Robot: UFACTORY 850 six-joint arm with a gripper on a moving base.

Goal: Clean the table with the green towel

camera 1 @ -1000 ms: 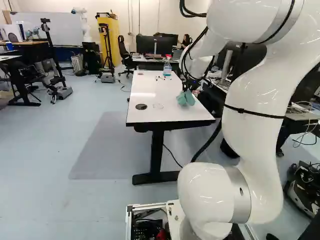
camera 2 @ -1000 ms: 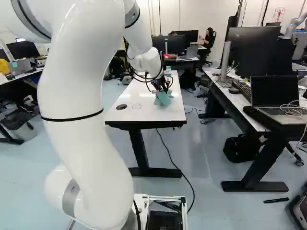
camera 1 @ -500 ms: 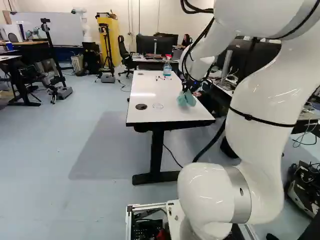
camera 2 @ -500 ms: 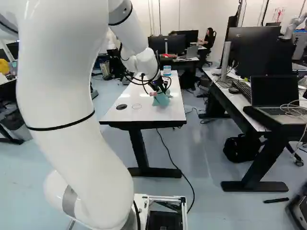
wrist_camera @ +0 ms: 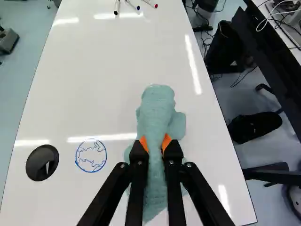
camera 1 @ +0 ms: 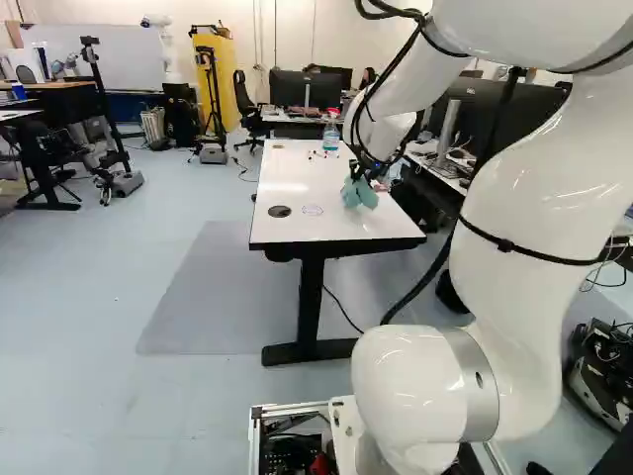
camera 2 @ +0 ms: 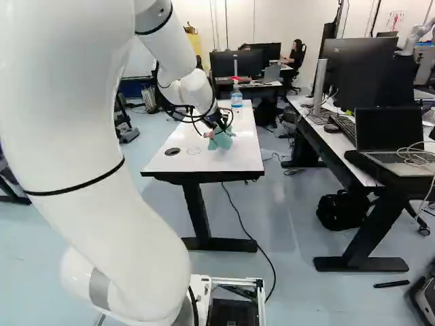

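One black grommet (wrist_camera: pixel 42 162) marks the near left corner of the white table (wrist_camera: pixel 108 70); one blue drawn circle (wrist_camera: pixel 91 155) appears beside it. Three markers (wrist_camera: pixel 132 5), cut off in the wrist view, lie farther up. My gripper (camera 2: pixel 219 126), two fingers (wrist_camera: pixel 138 157) clenched on one green towel (wrist_camera: pixel 157 110), works nearer the right edge, cloth hiding my pads' inner faces. One spray bottle (camera 2: pixel 236 100) stands toward the far right corner.

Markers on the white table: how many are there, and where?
3. All lie on the white table, beyond the green towel held in the gripper: a dark-ended marker, a red-ended marker, and a blue-ended marker between them. The towel could hide another.
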